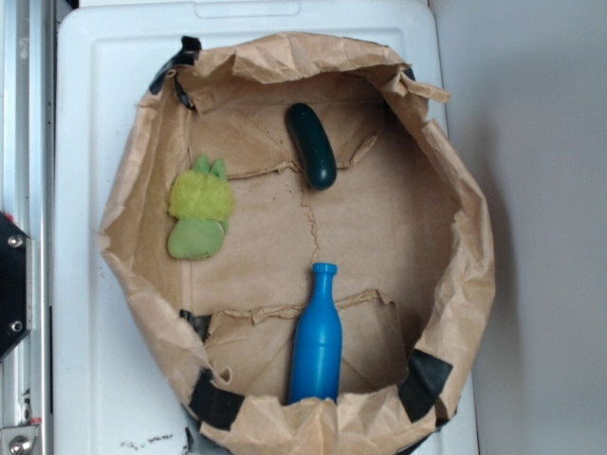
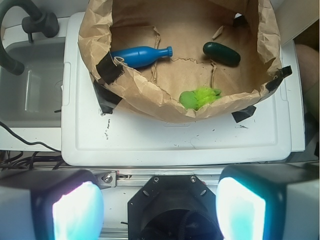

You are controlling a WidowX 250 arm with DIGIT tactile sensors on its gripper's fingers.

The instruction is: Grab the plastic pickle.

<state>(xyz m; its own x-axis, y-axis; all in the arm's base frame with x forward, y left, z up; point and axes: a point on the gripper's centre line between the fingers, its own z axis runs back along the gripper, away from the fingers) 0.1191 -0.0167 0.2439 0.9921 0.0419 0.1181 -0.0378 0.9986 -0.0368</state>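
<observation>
White lid (image 1: 95, 284) on pale desk (image 1: 541, 237), carrying wide paper bag (image 1: 465, 246) with crumpled, rolled-down rim and black tape patches (image 1: 423, 383) at the edges. Metal rail (image 1: 24, 114) along the left edge in the exterior view.

Inside the bag, exterior view: pickle (image 1: 312, 145) at about 12 o'clock on the bag floor, lying flat, long axis tilted slightly from 11 to 5, dark green and glossy, near the far wall but apart from it. Plush (image 1: 198, 208) at 9 o'clock, fuzzy light green, close to the left wall, well apart from pickle. Bottle (image 1: 316, 341) at 6 o'clock, blue, lying with neck toward bag centre and base against the near wall. All three separate, none touching.

Wrist view: same bag (image 2: 150, 97) ahead, seen from about a quarter turn around. Pickle (image 2: 221, 53) at 1 o'clock, bottle (image 2: 141, 55) at 11 o'clock with neck pointing right, plush (image 2: 200, 97) just behind the near rim, partly hidden. Grey sink (image 2: 30, 85) with dark faucet (image 2: 30, 22) at 10 o'clock.

End effector (image 2: 159, 210) at the bottom of the wrist view, well short of the bag, released: two fingers (image 2: 77, 207) spread wide, blurred and bright, nothing between them. Not touching pickle.
</observation>
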